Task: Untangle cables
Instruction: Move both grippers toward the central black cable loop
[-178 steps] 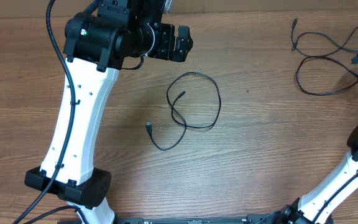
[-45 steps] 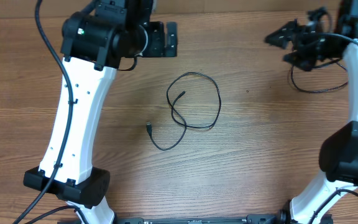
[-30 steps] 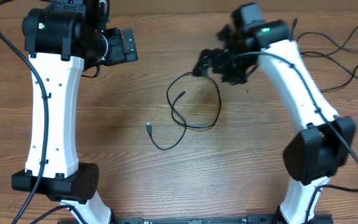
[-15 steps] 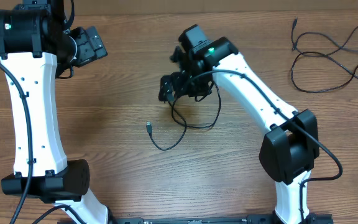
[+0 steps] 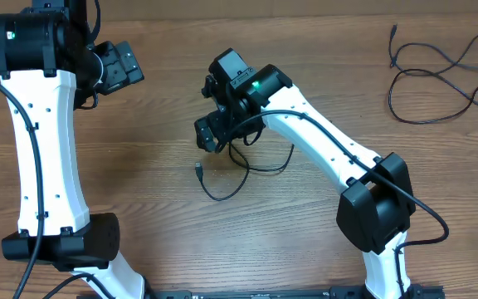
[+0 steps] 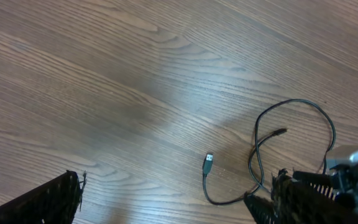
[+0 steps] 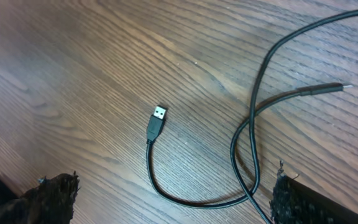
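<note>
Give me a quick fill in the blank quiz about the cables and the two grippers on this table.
1. The right gripper is above the looped cable with its jaws ____.
2. The wider plug on that cable is a ____ connector.
3. The other cables lie at the overhead view's upper ____ corner.
4. The left gripper is away from every cable and holds ____.
Missing words: open; USB; right; nothing.

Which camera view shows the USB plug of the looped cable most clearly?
The right wrist view: the USB plug lies large and sharp, its metal tip clear. The left wrist view shows it small; overhead it is only a tiny dark mark.
</note>
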Tool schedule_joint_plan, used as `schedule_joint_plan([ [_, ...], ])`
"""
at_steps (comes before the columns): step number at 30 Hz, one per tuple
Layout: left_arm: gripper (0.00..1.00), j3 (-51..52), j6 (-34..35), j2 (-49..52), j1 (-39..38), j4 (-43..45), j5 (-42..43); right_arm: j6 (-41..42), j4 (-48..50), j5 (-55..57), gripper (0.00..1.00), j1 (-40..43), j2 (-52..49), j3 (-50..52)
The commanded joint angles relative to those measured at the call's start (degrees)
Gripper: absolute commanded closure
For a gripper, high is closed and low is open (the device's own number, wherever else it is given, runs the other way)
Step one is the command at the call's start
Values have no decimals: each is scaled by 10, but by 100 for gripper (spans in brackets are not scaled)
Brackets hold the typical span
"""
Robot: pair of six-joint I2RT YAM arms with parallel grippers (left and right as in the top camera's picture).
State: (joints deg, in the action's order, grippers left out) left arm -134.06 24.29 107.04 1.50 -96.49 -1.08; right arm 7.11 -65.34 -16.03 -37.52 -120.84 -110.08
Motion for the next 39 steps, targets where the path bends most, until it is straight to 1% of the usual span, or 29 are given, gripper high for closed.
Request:
schedule_joint_plan([
  [1, 0, 2, 1, 5, -4, -1, 19, 21, 3, 10, 0, 13, -8, 5],
  [5, 1, 2, -6, 5, -6, -3, 45, 21, -13, 10, 0, 14, -8, 5],
  [8, 0, 6, -43, 5, -11, -3, 87, 21, -25, 10, 0, 14, -8, 5],
  [10, 0, 11, -63, 5, -17, -3, 100, 29, -24, 10, 0, 16, -8, 5],
  [12, 1, 20, -74, 5, -26, -3, 100, 64, -14, 13, 0, 21, -8, 5],
  [15, 1, 44, -84, 5, -40, -3, 100, 162, 0, 36, 0, 42, -8, 5],
  [17, 0, 67, -105, 5, -50, 2, 100, 184, 1, 35, 0, 62, -8, 5],
  [21, 0, 131, -130, 5, -77, 27, 101, 184, -26, 24, 0, 102, -8, 5],
  [25, 0, 194, -145, 5, -106, 74, 114, 181, -42, 25, 0, 131, -8, 5],
  [31, 0, 286, -141, 5, -145, 180, 145, 182, -19, 25, 0, 160, -8, 5],
  [34, 0, 329, -118, 5, -161, 231, 145, 182, -18, 25, 0, 167, -8, 6],
  [37, 0, 379, -82, 6, -180, 309, 145, 182, -20, 25, 0, 167, -8, 7],
  [39, 2, 403, -60, 6, -188, 352, 143, 182, -21, 25, 0, 168, -8, 7],
])
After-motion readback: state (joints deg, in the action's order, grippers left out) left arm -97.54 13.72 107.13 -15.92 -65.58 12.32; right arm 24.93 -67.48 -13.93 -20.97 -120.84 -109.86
